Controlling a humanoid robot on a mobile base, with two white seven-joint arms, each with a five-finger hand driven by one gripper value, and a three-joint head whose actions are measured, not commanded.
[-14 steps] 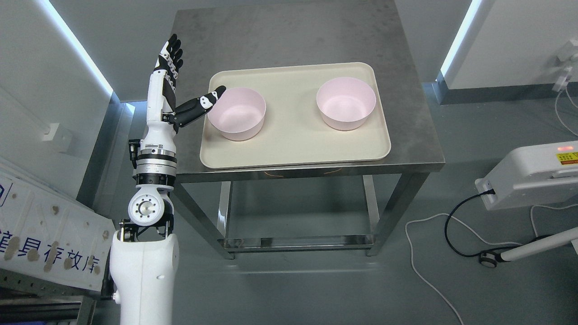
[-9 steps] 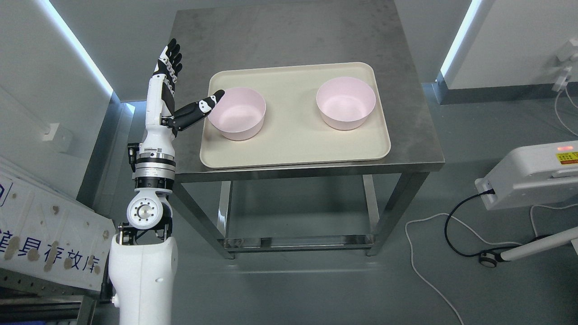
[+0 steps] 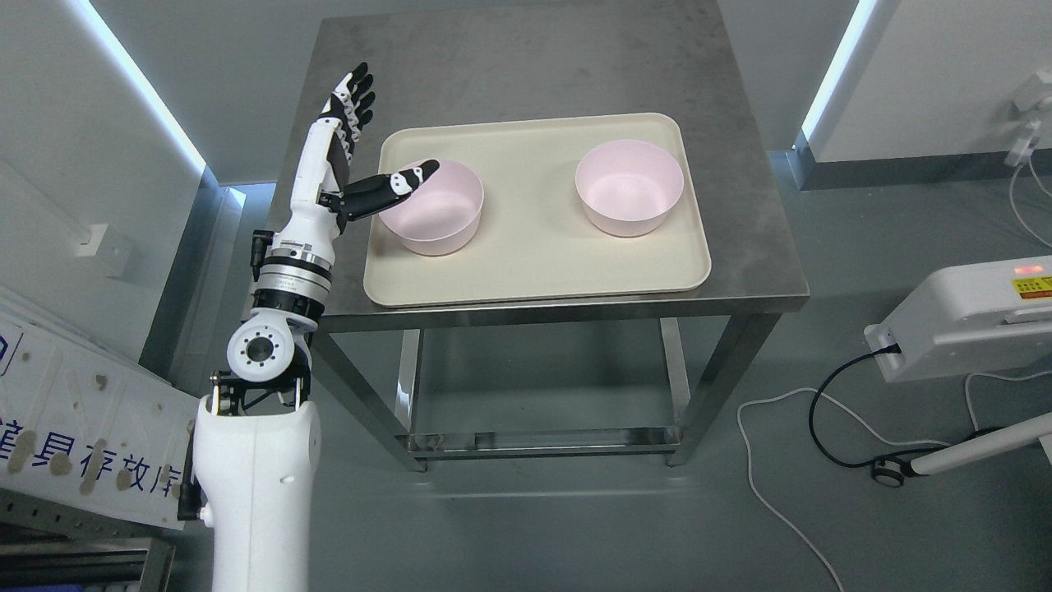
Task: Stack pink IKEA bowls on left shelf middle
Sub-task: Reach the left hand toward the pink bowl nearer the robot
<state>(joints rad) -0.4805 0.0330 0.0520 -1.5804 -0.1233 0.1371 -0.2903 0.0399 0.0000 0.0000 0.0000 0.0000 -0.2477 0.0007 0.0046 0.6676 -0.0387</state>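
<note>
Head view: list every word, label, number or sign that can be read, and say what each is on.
"具存放库": blue characters along the lower edge of the white board leaning at the lower left; the character before them is cut off by the picture's edge and spots cover parts of the strokes.
Yellow warning label on the white machine at the right: print too small to read.
Bowls, tray, table, robot arm: no text visible.
</note>
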